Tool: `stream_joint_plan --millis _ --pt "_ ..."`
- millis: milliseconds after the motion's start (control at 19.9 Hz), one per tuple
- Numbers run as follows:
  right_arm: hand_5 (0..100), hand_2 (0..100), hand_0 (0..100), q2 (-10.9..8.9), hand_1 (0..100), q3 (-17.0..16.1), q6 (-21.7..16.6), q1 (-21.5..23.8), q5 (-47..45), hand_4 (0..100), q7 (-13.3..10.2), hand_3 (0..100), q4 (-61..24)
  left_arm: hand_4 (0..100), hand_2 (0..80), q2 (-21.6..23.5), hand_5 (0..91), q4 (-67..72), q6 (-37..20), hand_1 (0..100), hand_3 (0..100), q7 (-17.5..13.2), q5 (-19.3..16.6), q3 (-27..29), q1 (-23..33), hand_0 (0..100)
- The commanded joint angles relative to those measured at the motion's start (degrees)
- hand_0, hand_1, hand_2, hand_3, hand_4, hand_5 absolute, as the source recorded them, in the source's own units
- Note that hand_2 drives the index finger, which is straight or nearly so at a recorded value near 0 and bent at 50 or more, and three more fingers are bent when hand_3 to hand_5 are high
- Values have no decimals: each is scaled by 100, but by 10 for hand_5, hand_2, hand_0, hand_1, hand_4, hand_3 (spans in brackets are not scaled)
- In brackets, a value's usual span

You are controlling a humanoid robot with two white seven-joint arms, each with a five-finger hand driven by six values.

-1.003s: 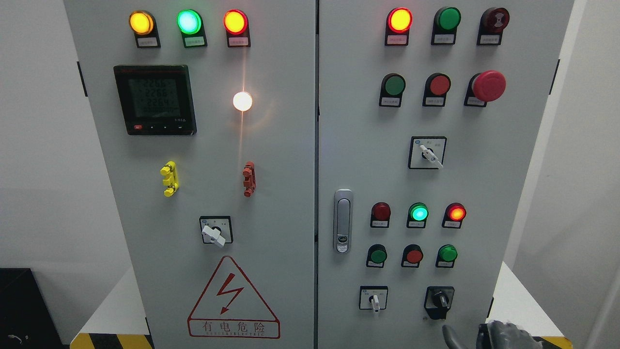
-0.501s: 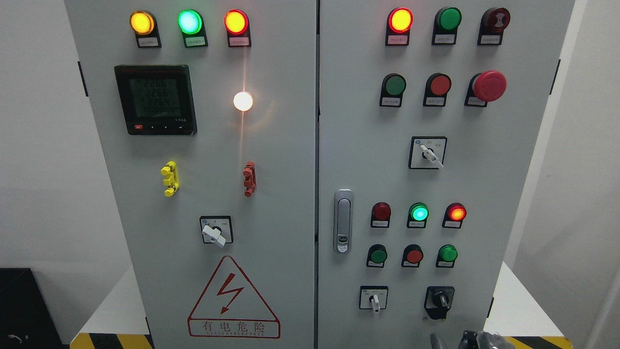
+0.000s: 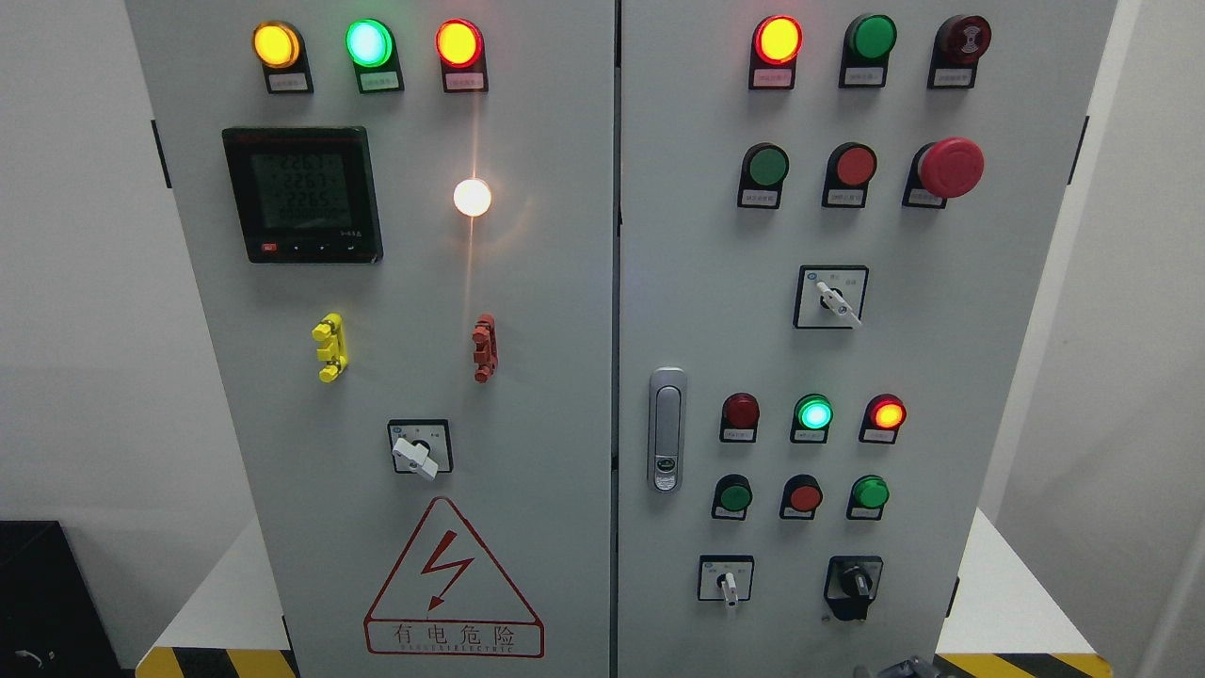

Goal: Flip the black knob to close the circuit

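Observation:
The black knob (image 3: pixel 855 583) sits on a black plate at the lower right of the grey cabinet's right door (image 3: pixel 687 311). Its handle points roughly downward, and nothing touches it. Only a dark sliver of my right hand (image 3: pixel 902 669) shows at the bottom edge, below and slightly right of the knob and clear of it. My left arm does not show.
A white-handled selector (image 3: pixel 726 584) sits left of the knob, with green and red push buttons (image 3: pixel 805 495) and lit indicator lamps (image 3: pixel 814 413) above. The silver door latch (image 3: pixel 666 429) is by the door seam. A red mushroom stop button (image 3: pixel 951 167) juts out at the upper right.
My right hand has dropped steadily toward the bottom edge, from clearly visible below the knob to just a sliver. The panel and knob look unchanged.

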Motion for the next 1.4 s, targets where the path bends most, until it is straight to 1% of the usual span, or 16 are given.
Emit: stream_joint_plan --millis 0,150,201,301,351,451,501,602,752,903,1053,1354 --pt "519 376 0 -35 50 306 -6 526 -1662 546 -75 552 -779 0 0 0 0 -4 -5 556 0 1 0 -5 0 120" --pt "416 308 0 -44 39 288 -58 579 -1988 450 -110 453 -849 0 0 0 0 5 -5 556 0 1 0 4 0 120" --pt "396 295 0 -44 38 279 -102 597 -2059 429 -110 438 -850 0 0 0 0 -4 -5 556 0 1 0 4 0 120" --pt "324 243 0 -44 30 271 -312 632 -2286 364 -84 387 -850 0 0 0 0 -4 -5 556 0 1 0 3 0 120" --pt "301 233 0 -44 30 262 -426 676 -2427 348 -57 371 -850 0 0 0 0 5 -5 556 0 1 0 4 0 120" --pt "190 183 0 -44 19 244 -594 737 -2604 265 13 294 -850 0 0 0 0 5 -5 556 0 10 0 4 0 120" --pt "174 171 0 -53 11 235 -621 755 -2613 251 57 279 -850 0 0 0 0 5 -5 556 0 1 0 -5 0 120" --pt "114 117 0 -44 0 209 -665 764 -2674 183 171 208 -850 0 0 0 0 5 -5 556 0 1 0 -5 0 120" --pt "49 69 0 -53 0 130 -805 825 -2727 121 312 150 -850 0 0 0 0 -4 -5 556 0 1 0 3 0 120" --pt "0 37 0 -53 0 95 -893 904 -2736 68 391 98 -858 0 0 0 0 5 -5 556 0 1 0 -5 0 120" --pt "0 24 0 -53 0 68 -928 948 -2745 50 391 78 -858 0 0 0 0 -4 -5 556 0 1 0 4 0 120" --pt "0 19 0 -79 0 68 -1148 1098 -2806 46 391 73 -867 0 0 0 0 -4 -5 556 0 1 0 4 0 120"
